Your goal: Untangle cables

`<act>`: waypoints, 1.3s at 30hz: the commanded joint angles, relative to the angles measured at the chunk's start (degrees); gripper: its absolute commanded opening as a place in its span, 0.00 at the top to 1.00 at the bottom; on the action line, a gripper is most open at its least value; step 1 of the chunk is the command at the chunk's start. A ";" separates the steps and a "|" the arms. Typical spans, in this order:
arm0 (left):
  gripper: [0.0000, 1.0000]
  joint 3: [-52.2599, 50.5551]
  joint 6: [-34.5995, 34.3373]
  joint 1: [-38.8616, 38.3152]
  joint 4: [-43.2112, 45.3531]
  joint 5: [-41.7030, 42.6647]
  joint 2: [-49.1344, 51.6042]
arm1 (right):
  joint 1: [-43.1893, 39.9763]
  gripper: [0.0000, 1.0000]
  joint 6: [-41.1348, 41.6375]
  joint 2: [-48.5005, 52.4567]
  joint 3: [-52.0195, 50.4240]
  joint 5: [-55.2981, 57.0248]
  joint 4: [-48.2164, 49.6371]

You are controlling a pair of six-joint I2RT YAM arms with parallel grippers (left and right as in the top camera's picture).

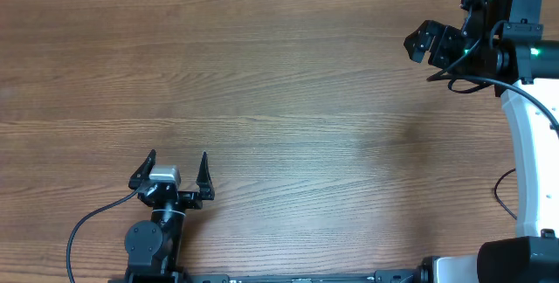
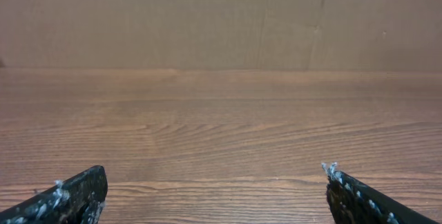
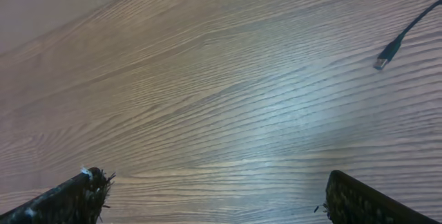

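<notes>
overhead first: the left pincer point(image 1: 176, 157) sits low near the front-left corner of the bench point(image 1: 279, 100), fingers spread wide, nothing between them. the right pincer point(image 1: 421, 40) hangs up by the back-right corner; from here you cannot tell whether it is spread or pressed together. a thin cord shows on the wood beside the right arm in this view.

left wrist now: the left pincer point(image 2: 213, 175) is spread and empty, and only bare wood grain runs on to the back edge. no cable ahead of it.

right wrist: here it is. a thin black cable point(image 3: 409, 29) comes in from the upper right of this view and ends in a small pale plug point(image 3: 381, 61). the right pincer point(image 3: 215, 180) is spread and empty, and the plug lies well apart from it, ahead and off to one side, not between the fingers. whether the plug rests on the bench or hangs above it, you cannot tell.

expect it to be light, limp and a bit slick. it will likely sag and trail when lifted. take the cord just behind the plug, where the stiff end should stop it slipping through.
</notes>
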 commanded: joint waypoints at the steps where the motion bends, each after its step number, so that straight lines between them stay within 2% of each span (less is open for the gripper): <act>1: 0.01 -0.22 1.07 0.46 -0.07 0.44 -0.63 | 0.11 0.00 0.13 -0.09 0.37 2.08 -0.09; 7: 0.00 -0.22 1.07 0.46 -0.04 0.44 -0.63 | 0.17 0.00 0.33 -1.01 -0.74 3.96 0.44; 11: 0.01 -0.22 1.07 0.46 -0.04 0.42 -0.63 | 0.92 0.00 0.79 -3.98 -6.14 4.24 7.23; 20: 0.01 -0.22 1.07 0.46 -0.07 0.42 -0.63 | 3.17 0.00 0.79 -13.18 -25.97 5.03 24.72; 33: 0.01 -0.22 1.07 0.46 -0.07 0.44 -0.63 | 9.57 0.00 0.83 -29.46 -59.89 4.83 61.22; 39: 0.00 -0.22 1.07 0.46 -0.07 0.42 -0.63 | 9.86 0.00 0.81 -37.24 -72.74 4.87 71.04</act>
